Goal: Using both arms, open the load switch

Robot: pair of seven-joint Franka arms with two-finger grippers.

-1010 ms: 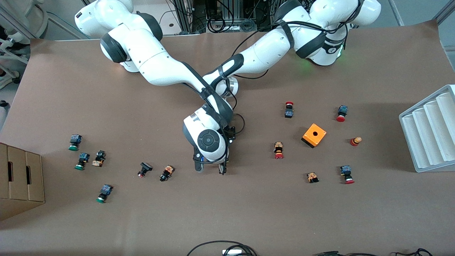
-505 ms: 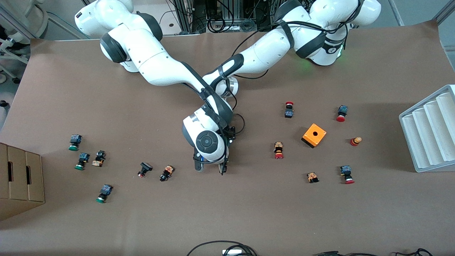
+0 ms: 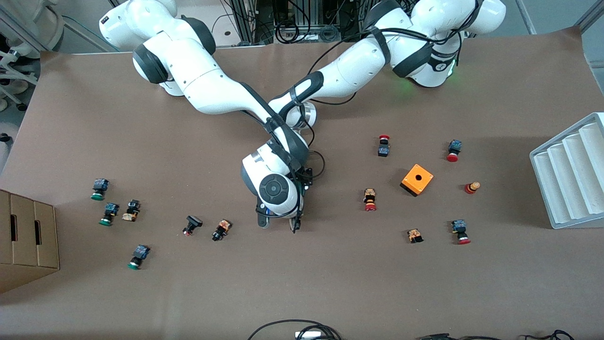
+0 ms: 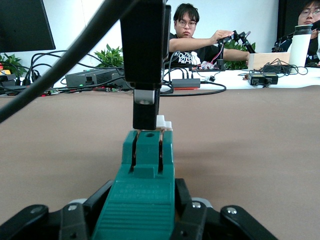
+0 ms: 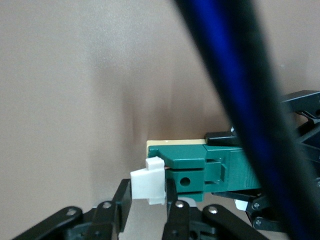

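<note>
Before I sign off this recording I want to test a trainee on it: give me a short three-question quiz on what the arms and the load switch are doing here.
1. True or false: the left pincer is shut on the green load switch.
2. The right pincer is at which part?
A. the switch's white block
B. a red push button
C. the cardboard box
3. Fill in: the cube box toward the left arm's end of the table is coloured ___.

Key: 1 true; 2 A; 3 orange.
</note>
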